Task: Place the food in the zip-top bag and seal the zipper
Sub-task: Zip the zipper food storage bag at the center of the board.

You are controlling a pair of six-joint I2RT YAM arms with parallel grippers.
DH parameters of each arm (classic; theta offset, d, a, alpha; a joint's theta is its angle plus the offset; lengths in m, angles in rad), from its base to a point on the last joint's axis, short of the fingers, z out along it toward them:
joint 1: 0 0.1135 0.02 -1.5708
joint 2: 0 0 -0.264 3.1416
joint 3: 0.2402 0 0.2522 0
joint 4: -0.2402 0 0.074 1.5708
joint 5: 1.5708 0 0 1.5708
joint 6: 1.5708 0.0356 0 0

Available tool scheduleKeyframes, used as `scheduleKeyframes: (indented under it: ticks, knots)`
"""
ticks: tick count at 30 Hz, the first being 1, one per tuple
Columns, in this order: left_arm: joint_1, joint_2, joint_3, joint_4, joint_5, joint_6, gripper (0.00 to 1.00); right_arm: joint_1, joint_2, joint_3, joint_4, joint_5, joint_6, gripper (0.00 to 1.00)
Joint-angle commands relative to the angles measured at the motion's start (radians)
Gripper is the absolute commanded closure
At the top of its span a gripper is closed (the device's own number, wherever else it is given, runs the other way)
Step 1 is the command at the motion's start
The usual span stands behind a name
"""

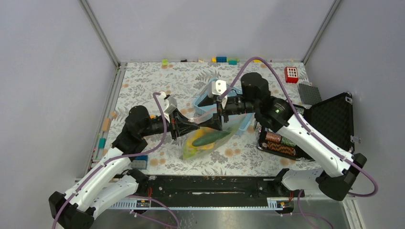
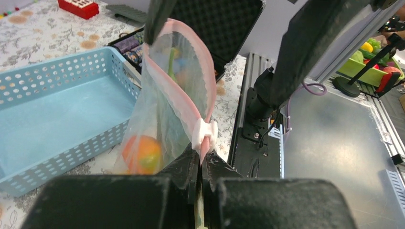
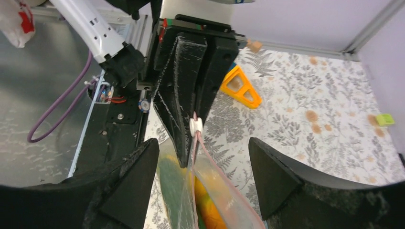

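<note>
The clear zip-top bag [image 1: 210, 138] hangs between both grippers above the floral table. Inside it lie a green cucumber [image 1: 213, 138] and yellow and orange fruits [image 2: 141, 153]. My left gripper [image 1: 193, 126] is shut on the near end of the pink zipper [image 2: 203, 95], just below the white slider [image 2: 204, 132]. The bag's mouth gapes open in the left wrist view. My right gripper [image 1: 219, 116] is open, with its fingers [image 3: 129, 186] straddling the far part of the bag's mouth [image 3: 210, 157] and not clamping it. The slider [image 3: 195, 126] also shows in the right wrist view.
A light blue mesh basket [image 1: 201, 101] stands just behind the bag and shows in the left wrist view [image 2: 52, 119]. An open black case [image 1: 332, 119] with batteries is at the right. A red block [image 1: 291, 74], a grey plate [image 1: 309, 93] and small coloured blocks [image 1: 222, 59] lie at the back.
</note>
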Motion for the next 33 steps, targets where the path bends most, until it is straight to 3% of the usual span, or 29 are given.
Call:
scheduleKeyframes:
  ticks: [1,16,21,26,33]
  knots:
    - [-0.017,0.001,0.061,-0.006,-0.044,0.042,1.0,0.038,0.048,0.082,-0.069,-0.019,-0.054,0.24]
    - [-0.038,-0.004,0.055,-0.008,-0.062,0.063,1.0,0.081,0.146,0.129,-0.125,0.004,-0.023,0.53]
    - [-0.04,-0.011,0.052,-0.008,-0.061,0.069,1.0,0.082,0.154,0.133,-0.133,0.002,-0.022,0.72]
    - [-0.041,-0.027,0.042,0.012,-0.051,0.068,1.0,0.082,0.153,0.126,-0.167,0.009,-0.045,0.82]
    - [-0.041,-0.101,-0.002,0.055,-0.158,0.053,1.0,0.081,0.123,0.097,-0.188,0.077,-0.054,0.87]
